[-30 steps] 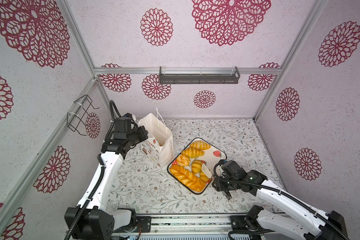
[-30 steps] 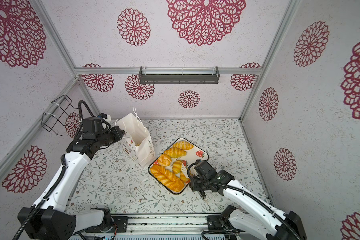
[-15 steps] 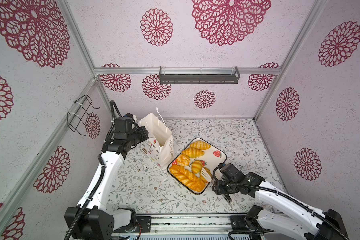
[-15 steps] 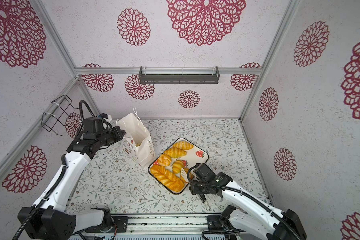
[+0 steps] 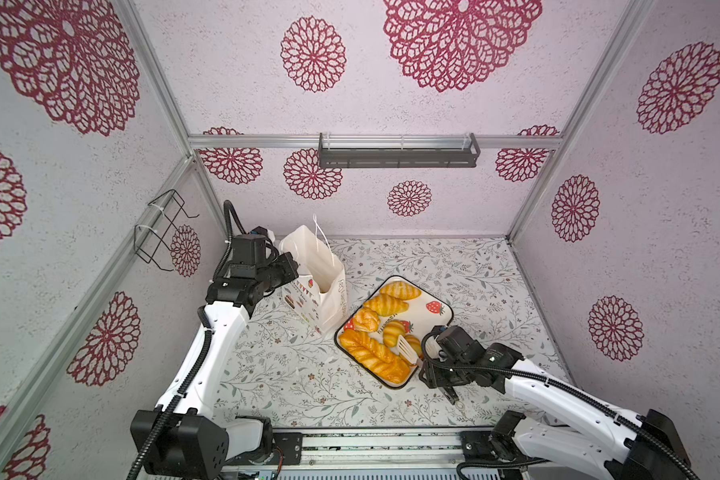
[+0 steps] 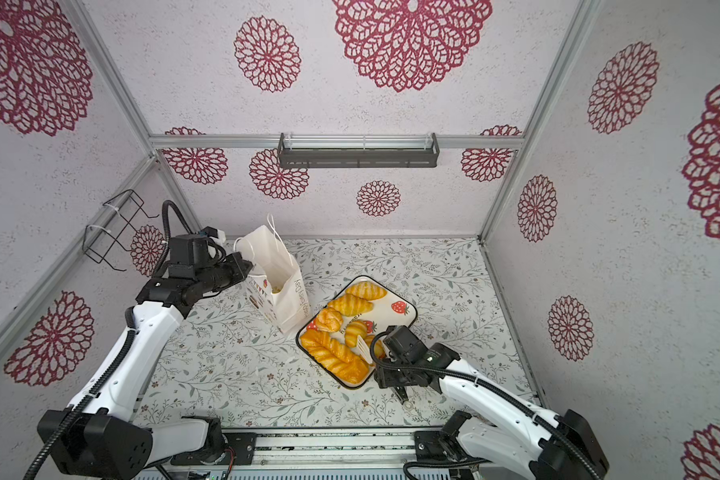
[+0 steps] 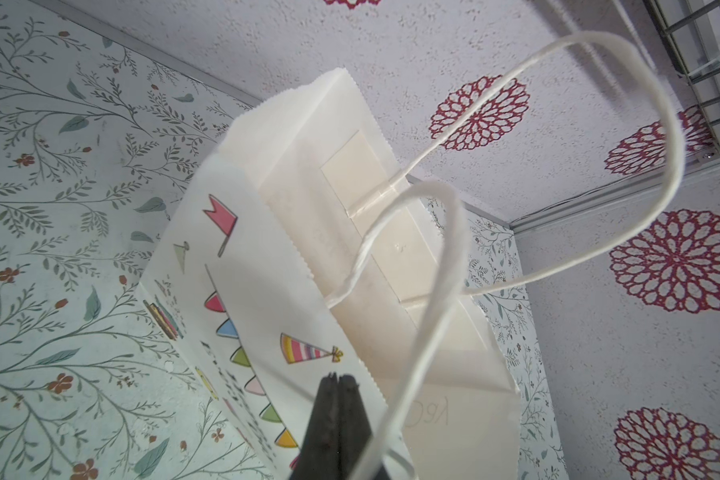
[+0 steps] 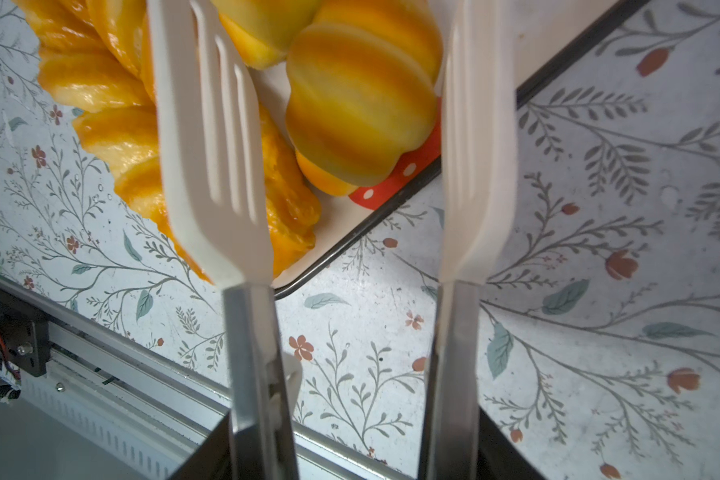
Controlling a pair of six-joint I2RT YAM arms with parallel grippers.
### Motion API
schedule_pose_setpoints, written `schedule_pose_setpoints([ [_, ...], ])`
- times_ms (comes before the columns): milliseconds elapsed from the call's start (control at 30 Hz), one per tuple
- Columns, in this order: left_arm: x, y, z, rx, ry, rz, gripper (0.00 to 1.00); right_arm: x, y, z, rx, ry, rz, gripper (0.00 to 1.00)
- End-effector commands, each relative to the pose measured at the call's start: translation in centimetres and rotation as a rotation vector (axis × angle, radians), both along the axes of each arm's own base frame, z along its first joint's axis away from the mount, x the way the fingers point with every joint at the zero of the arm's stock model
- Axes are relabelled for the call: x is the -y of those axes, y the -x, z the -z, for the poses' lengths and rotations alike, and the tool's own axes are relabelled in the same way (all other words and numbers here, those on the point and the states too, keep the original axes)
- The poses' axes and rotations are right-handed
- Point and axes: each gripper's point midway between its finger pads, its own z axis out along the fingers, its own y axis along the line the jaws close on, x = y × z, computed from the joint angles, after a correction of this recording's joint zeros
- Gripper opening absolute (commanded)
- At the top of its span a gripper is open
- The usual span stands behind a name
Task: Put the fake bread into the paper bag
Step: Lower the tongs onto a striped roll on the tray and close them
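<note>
Left: your left claw (image 7: 337, 380) sat at the upper edge of the paper bag (image 5: 329, 291). Its tips were pressed together against the printed wall, just beside 1 cord handle (image 7: 433, 291). I could not tell whether any paper was pinched. The bag stood upright and open-mouthed on the surface (image 5: 287, 374), just beside the left corner of the tray (image 5: 431, 293).

Centre: the fake bread (image 5: 385, 305) lay on the tray, 6 pieces by my count. The plaited loaf (image 5: 375, 357) ran along the tray's near-left edge.

Right: your right claw (image 5: 431, 368) gripped a pair of tongs (image 8: 217, 166). Their 2 white blades stood apart over the tray's near corner, with 1 small roll (image 8: 358, 112) between them. Contact with the roll was unclear.
</note>
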Motion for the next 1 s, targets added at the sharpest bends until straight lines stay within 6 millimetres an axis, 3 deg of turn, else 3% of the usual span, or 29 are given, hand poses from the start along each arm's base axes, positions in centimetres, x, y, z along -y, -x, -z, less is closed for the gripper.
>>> schedule_pose_setpoints([
  [0,0.4,-0.3,-0.1,0.007,0.005,0.007,0.0,-0.3,-0.2,0.0,0.012,-0.007,-0.006,0.53],
  [233,0.4,-0.3,0.1,0.008,-0.001,0.006,0.0,-0.2,-0.1,0.4,0.002,0.005,-0.009,0.49],
  [433,0.4,-0.3,0.0,0.007,-0.001,0.007,0.0,0.3,-0.1,0.5,0.012,0.02,-0.005,0.39],
  [800,0.6,0.0,0.0,0.006,-0.002,0.008,0.0,1.3,-1.0,-1.1,0.079,0.047,0.03,0.25],
  [967,0.6,0.0,0.0,0.009,-0.002,0.009,0.0,2.0,-1.6,-2.1,0.108,0.047,0.061,0.23],
])
